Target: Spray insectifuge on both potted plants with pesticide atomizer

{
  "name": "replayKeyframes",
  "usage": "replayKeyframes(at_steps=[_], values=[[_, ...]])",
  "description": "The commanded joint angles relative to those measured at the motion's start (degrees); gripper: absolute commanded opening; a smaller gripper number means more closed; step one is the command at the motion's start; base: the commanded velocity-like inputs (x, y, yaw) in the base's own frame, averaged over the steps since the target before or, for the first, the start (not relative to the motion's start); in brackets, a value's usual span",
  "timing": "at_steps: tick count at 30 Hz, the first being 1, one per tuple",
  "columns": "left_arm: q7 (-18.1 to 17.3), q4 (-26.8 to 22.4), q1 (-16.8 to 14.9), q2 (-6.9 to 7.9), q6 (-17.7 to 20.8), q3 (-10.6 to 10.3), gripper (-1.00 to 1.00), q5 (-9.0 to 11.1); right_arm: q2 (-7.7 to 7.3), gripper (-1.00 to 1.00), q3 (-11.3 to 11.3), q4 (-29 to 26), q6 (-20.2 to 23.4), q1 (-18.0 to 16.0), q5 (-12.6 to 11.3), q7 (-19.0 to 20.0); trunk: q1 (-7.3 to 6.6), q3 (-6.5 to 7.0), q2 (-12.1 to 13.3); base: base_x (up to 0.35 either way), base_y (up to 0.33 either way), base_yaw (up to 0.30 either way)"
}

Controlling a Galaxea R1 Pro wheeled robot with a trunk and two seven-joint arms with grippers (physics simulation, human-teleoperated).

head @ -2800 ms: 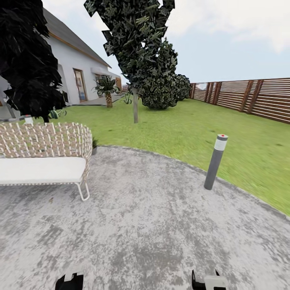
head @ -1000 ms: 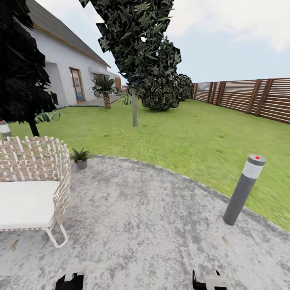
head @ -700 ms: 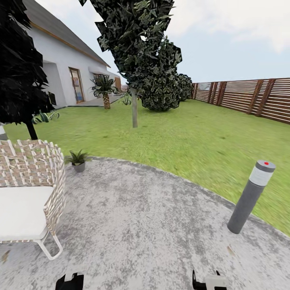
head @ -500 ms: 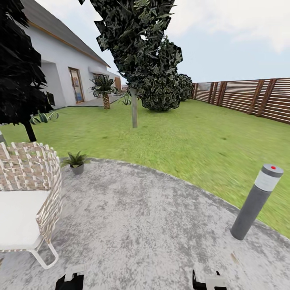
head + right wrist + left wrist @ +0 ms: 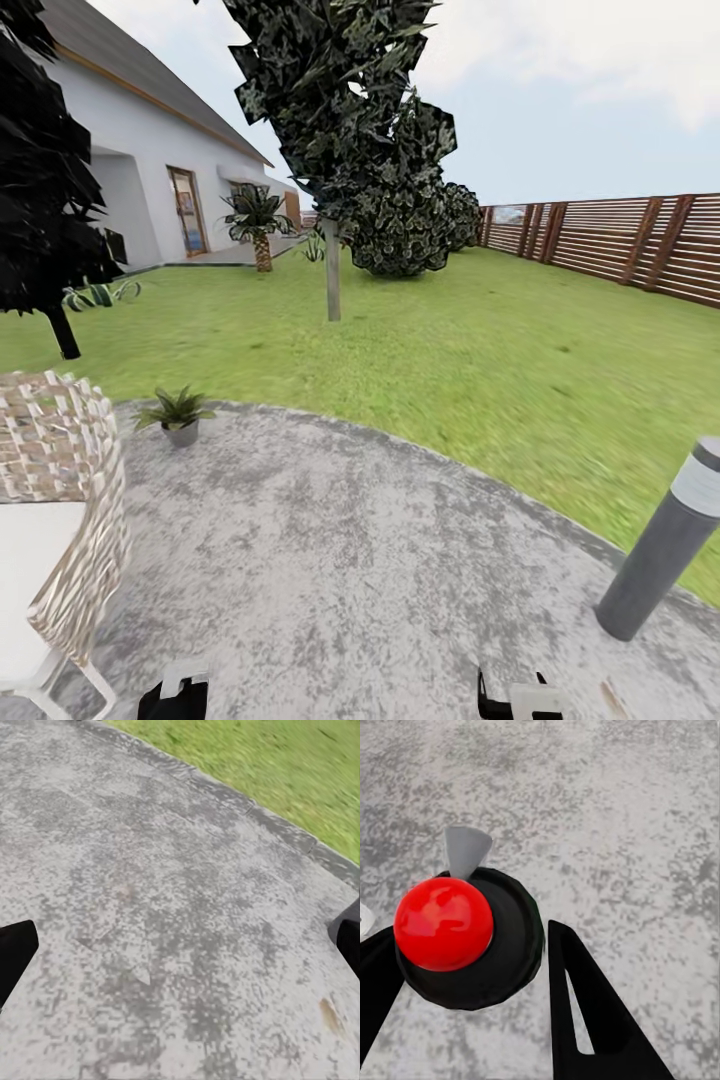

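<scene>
**Right fingers spread and empty over mottled paving**

Left fingers [image 5: 585, 1012], black wedges, are closed on the pesticide atomizer, a red ball on a black disc. Right fingers [image 5: 15, 952] are splayed wide over speckled grey paving [image 5: 380, 560]. One potted plant [image 5: 178, 415] stands at middle left, beside a woven chair [image 5: 60, 500].

**Around me on the paving**

At my left I see a woven chair [image 5: 62, 470] with a white seat cushion. A grey bollard light [image 5: 660, 548] leans at my right. Ahead, a white house [image 5: 140, 160], a palm [image 5: 255, 215] and a dark tree [image 5: 340, 110].
</scene>
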Motion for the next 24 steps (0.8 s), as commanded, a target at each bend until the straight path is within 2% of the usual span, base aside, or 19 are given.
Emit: replayKeyframes(at_steps=[1,24], values=[[0.3,0.1,-0.1,0.00,-0.2,0.2,-1.00,-0.6,0.01,1.00,0.5,0.0,0.0,0.0,0.0,-0.5,0.03,-0.05,0.0,0.339,0.000,0.000],[0.3,0.1,-0.1,0.00,-0.2,0.2,-1.00,-0.6,0.01,1.00,0.5,0.1,0.0,0.0,0.1,-0.4,0.03,-0.05,0.0,0.339,0.000,0.000]])
